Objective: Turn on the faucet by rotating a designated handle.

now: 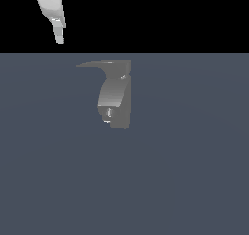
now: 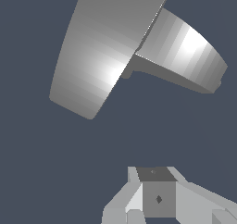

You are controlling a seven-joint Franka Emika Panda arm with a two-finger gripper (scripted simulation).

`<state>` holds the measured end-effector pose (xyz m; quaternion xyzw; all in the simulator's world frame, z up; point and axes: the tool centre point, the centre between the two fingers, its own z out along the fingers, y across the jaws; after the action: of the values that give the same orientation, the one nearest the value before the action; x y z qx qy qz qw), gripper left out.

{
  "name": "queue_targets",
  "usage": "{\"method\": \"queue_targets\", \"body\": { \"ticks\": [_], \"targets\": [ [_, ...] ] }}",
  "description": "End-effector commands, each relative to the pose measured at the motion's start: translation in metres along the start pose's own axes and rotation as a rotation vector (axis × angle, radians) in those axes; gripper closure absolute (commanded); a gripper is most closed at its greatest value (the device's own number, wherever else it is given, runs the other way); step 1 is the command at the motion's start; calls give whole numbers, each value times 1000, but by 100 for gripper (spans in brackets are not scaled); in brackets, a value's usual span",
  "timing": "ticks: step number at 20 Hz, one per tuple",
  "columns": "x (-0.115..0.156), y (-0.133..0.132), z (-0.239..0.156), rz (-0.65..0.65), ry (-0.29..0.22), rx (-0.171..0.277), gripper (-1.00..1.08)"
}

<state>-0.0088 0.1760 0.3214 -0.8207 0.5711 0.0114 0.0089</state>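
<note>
Gripper hanging clear of faucet.
Handle is lying flat on top, untouched; whether the gripper is open or closed cannot be told.

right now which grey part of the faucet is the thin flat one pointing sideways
The handle: a thin dark blade across the top of the faucet, tapering to a point toward the exterior view's left. The spout is lighter, broad and curved downward.

Glossy white tapering arm shell, pale grey blocky claw with small dark diamond mark
</note>
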Motion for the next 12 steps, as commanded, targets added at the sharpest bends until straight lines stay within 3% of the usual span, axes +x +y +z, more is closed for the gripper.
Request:
{"method": "queue_targets", "body": {
  "ticks": [1, 12],
  "targets": [
    [5, -14, 7, 53, 3, 1, 108],
    [44, -78, 40, 317, 19, 3, 108]
  ]
}}
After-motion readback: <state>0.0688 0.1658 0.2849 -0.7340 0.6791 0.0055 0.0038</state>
